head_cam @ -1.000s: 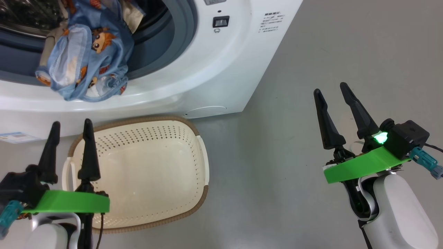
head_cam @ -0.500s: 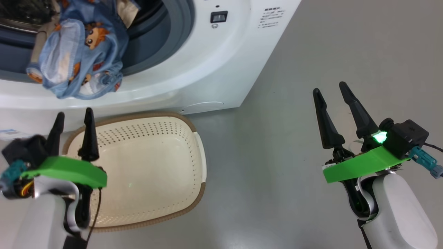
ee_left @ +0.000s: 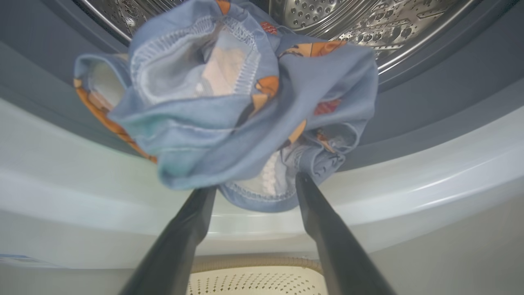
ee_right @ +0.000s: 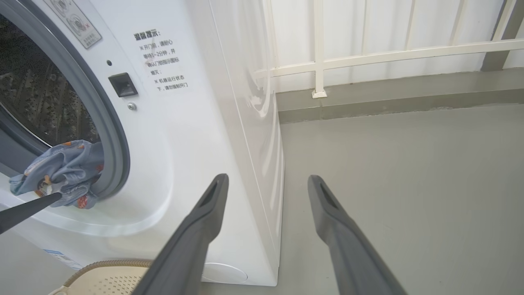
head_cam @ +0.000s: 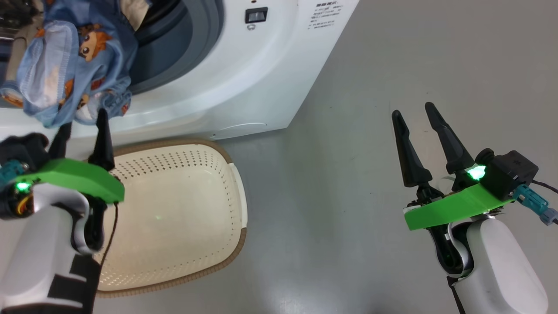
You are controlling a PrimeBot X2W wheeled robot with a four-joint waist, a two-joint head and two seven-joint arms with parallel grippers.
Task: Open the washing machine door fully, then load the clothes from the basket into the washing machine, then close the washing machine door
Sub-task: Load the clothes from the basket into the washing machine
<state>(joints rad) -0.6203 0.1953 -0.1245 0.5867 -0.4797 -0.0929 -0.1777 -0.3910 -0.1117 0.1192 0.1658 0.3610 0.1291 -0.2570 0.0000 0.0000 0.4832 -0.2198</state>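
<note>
Light blue clothes (head_cam: 65, 65) printed with orange animals hang out over the lower lip of the washing machine (head_cam: 244, 78), with a cream piece behind them. In the left wrist view the clothes (ee_left: 229, 102) droop from the grey gasket down to my left gripper (ee_left: 254, 184), which is open with its tips at the lowest fold. In the head view the left gripper (head_cam: 83, 124) points up, just under the cloth. The cream basket (head_cam: 183, 174) lies empty on the floor below. My right gripper (head_cam: 413, 111) is open over bare floor to the right. The washing machine door is out of view.
The steel drum (ee_left: 327, 12) lies behind the cloth. The machine's right side (ee_right: 245, 123) faces grey floor (head_cam: 392, 52) running to a white railing (ee_right: 368, 57). The left gripper's finger (ee_right: 24, 211) reaches the hanging clothes (ee_right: 65, 172) in the right wrist view.
The left gripper has moved from over the basket to the hanging clothes. The head camera has turned, shifting the scene left. The right gripper has held still.
</note>
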